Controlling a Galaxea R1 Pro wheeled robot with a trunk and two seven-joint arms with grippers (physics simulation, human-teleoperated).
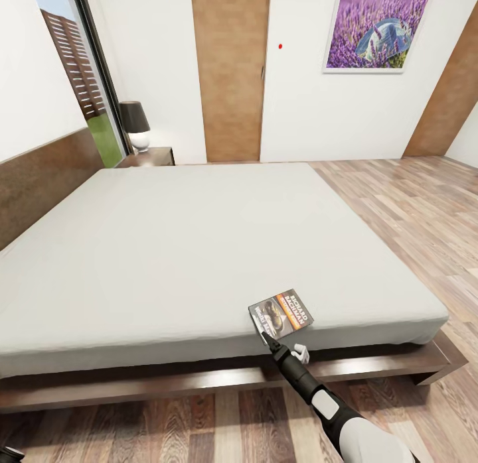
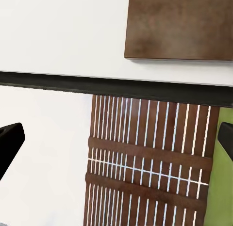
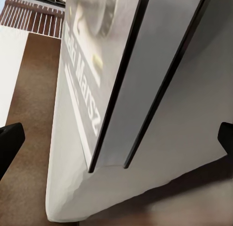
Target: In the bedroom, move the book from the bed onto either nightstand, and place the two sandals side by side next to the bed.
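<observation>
On the far left of my head view I see the black-framed window [image 1: 79,71] with a slatted brown fence outside, and below it the dark headboard [image 1: 40,178] running along the wall. Just past that, a lamp [image 1: 136,125] with a dark shade sits on the nightstand [image 1: 151,158], tucked against the bed's far corner. My left end effector [image 2: 116,138] faces that fence and a white wall in its wrist view; its two black fingertips [image 2: 9,141] sit wide apart at the frame edges, holding nothing.

Moving across, the bed [image 1: 199,244] spreads its plain grey mattress over the middle, with a tan door [image 1: 229,71] behind it. Near the bed's front edge, toward the right, the book [image 1: 281,313] lies flat on the mattress, orange band showing. My right end effector [image 1: 265,335] is right at the book's near-left corner, arm reaching up from below. In the right wrist view the book [image 3: 97,66] is very close between the spread fingertips [image 3: 9,143]; the fingers are apart, not clamped on it.

Further right, the lavender picture [image 1: 375,28] hangs on the white wall above the wood-plank floor [image 1: 411,204].
</observation>
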